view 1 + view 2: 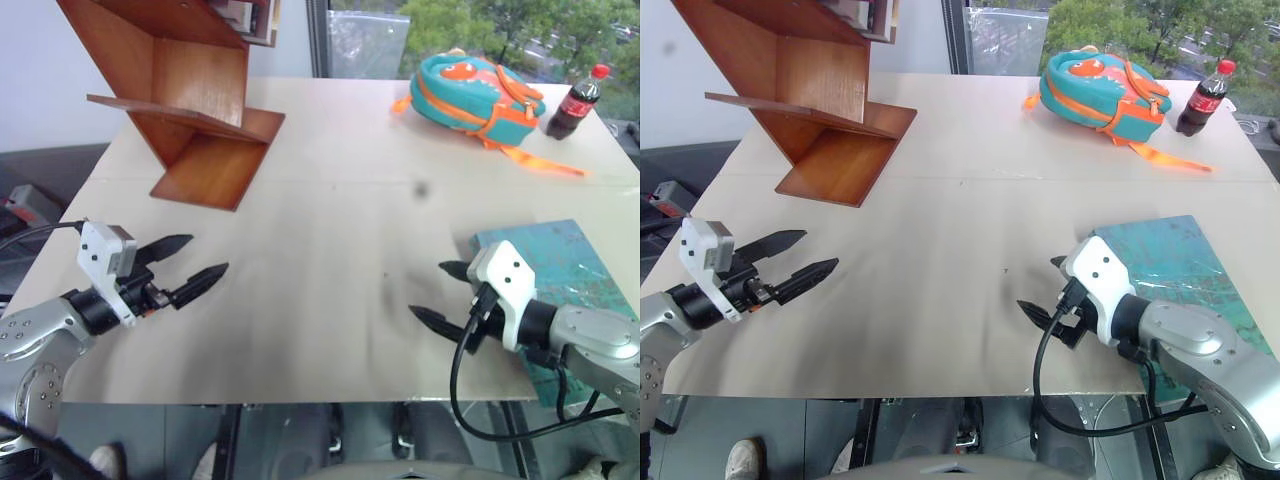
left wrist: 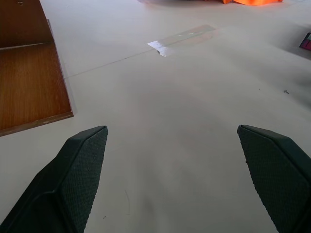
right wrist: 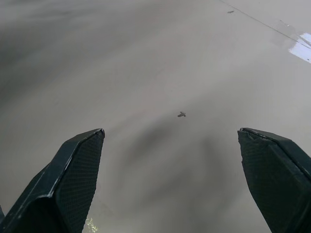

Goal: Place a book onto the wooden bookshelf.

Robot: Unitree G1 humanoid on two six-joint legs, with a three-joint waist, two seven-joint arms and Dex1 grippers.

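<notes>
While both arms are hovering low over the pale table (image 1: 330,200), neither is holding anything. Taking the wooden bookshelf (image 1: 190,90) as the landmark, it is standing at the table's far left corner, its slanted reddish-brown panels zigzagging upward and its lowest panel resting flat on the tabletop.

Nearer the robot than the wooden bookshelf, by the table's front left edge, the left gripper (image 1: 190,262) is pointing inward across the table with its two black fingers spread wide apart and nothing between them. Its wrist view is showing the fingers (image 2: 80,167) parted over bare tabletop, with the shelf's base panel lying beyond one of them.

Diagonally across the table from the wooden bookshelf, at the front right corner, the book (image 1: 565,275) is lying flat, its teal-green mottled cover facing up and partly covered by the right arm. The right gripper (image 1: 442,293) is hanging just beside the book's inner edge, on the side facing the shelf, fingers likewise standing wide open and empty above the table.

Far across the table from the shelf, along the back edge, a teal-and-orange backpack (image 1: 470,95) is lying with a cola bottle (image 1: 577,102) standing just beside it, on the side away from the shelf.
</notes>
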